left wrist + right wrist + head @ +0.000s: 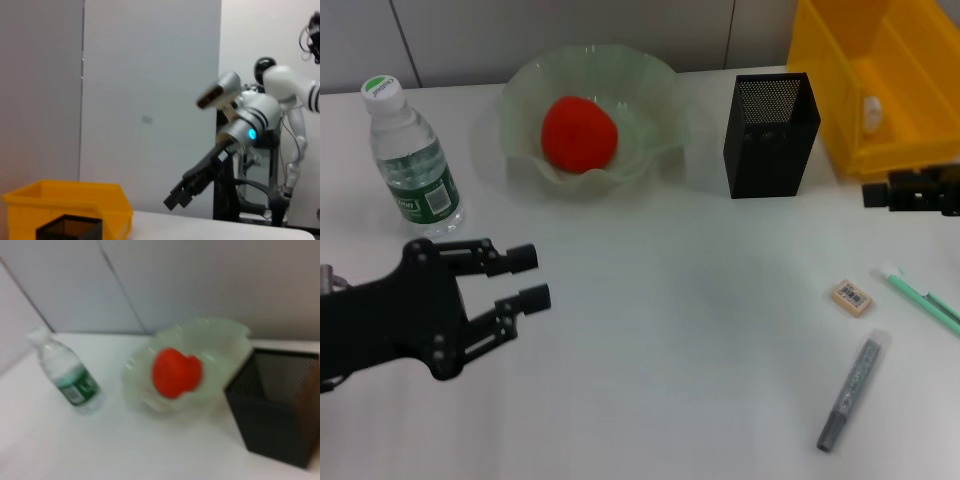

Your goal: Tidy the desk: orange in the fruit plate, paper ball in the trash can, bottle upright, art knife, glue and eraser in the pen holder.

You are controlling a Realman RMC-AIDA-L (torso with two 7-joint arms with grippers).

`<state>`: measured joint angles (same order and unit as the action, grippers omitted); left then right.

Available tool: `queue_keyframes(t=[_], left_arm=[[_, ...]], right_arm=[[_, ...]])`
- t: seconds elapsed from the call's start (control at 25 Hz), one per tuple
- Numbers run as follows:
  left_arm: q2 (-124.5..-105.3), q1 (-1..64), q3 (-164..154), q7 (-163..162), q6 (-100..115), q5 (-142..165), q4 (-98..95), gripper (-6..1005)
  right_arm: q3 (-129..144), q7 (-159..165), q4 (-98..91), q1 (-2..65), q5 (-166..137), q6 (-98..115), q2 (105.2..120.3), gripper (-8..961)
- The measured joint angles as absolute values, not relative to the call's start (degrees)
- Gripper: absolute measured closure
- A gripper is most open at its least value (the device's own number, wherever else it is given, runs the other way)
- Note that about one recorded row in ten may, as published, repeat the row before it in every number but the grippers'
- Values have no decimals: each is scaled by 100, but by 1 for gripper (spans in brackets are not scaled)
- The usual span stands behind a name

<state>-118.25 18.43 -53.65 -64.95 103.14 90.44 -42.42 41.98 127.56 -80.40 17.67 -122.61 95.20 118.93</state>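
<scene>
The orange (578, 132) lies in the pale-green fruit plate (650, 80) at the back. To its left the bottle (412, 155) stands upright. The black mesh pen holder (770, 135) stands right of the plate, with the yellow trash can (880, 80) behind it. A small white lump (872, 112) in the can may be the paper ball. The eraser (851, 297), a green glue stick (920, 297) and a grey art knife (850, 392) lie at the front right. My left gripper (532, 277) hovers open and empty, front left. My right gripper (875, 193) hangs at the right, above the eraser.
The right wrist view shows the bottle (70, 380), the orange (176, 372) in the fruit plate (225, 347) and the pen holder (275, 405). The left wrist view shows my right arm (250, 125) to the right of the trash can (70, 200).
</scene>
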Motion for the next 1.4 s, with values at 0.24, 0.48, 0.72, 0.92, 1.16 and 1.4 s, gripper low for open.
queue_keyframes(t=[0.24, 0.48, 0.72, 0.92, 1.16, 1.4], left_arm=[[-11842, 1867, -5439, -6059, 10229, 9319, -3985, 658], [-11825, 1898, -5651, -5978, 10035, 9371, -3928, 697], [-11814, 1970, -5676, -6003, 9976, 9379, -3778, 702], [-11818, 2091, -5702, -6013, 9866, 9379, -3571, 702], [-11846, 2148, -5674, -6017, 9730, 9355, -3548, 702], [-11848, 2157, -5656, -6020, 9675, 9328, -3548, 702]], right_arm=[[4957, 14348, -9028, 1817, -13441, 9746, 11900, 377], [5551, 15043, -9368, 1885, -14104, 9886, 11921, 378], [5620, 15247, -9412, 1942, -14391, 10026, 11922, 378], [6000, 15067, -9471, 2129, -15383, 10115, 11905, 378], [5805, 14263, -9362, 2285, -15595, 10130, 11831, 378], [5332, 13545, -8702, 2587, -15583, 10134, 11765, 377]])
